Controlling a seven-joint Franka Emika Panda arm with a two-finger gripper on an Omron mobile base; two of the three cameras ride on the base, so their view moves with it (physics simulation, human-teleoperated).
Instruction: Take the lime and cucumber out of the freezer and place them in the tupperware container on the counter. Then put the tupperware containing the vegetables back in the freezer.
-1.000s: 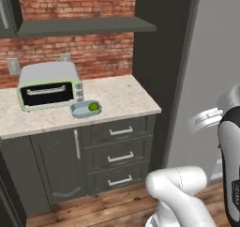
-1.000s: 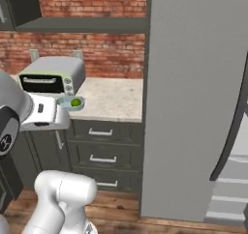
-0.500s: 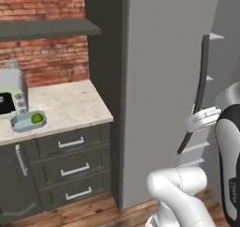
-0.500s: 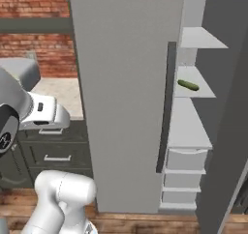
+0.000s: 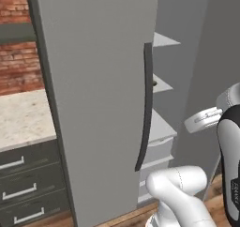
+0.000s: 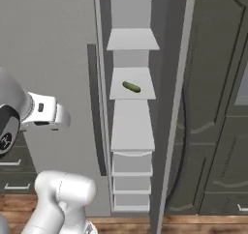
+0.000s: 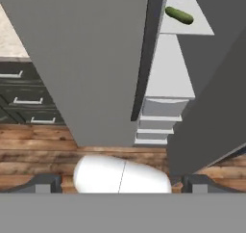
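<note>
The freezer stands open, its right door swung out and its big grey left door closed, with the dark curved handle facing me. On a middle pale shelf inside lies the dark green cucumber, which also appears at the top of the hand view as the cucumber. My gripper is open, its fingertips wide apart with nothing between them. It hangs well short of the shelves, in front of the door's edge. The beige counter shows at the left. The lime and the tupperware container are out of view.
Dark drawers with silver handles sit under the counter. A tall dark cabinet stands right of the freezer. Pale freezer drawers fill the bottom of the compartment. The floor is wood planks.
The whole picture has shifted: the base has swung from the counter with the toaster oven and tray over to the open freezer. The gripper stays open.
</note>
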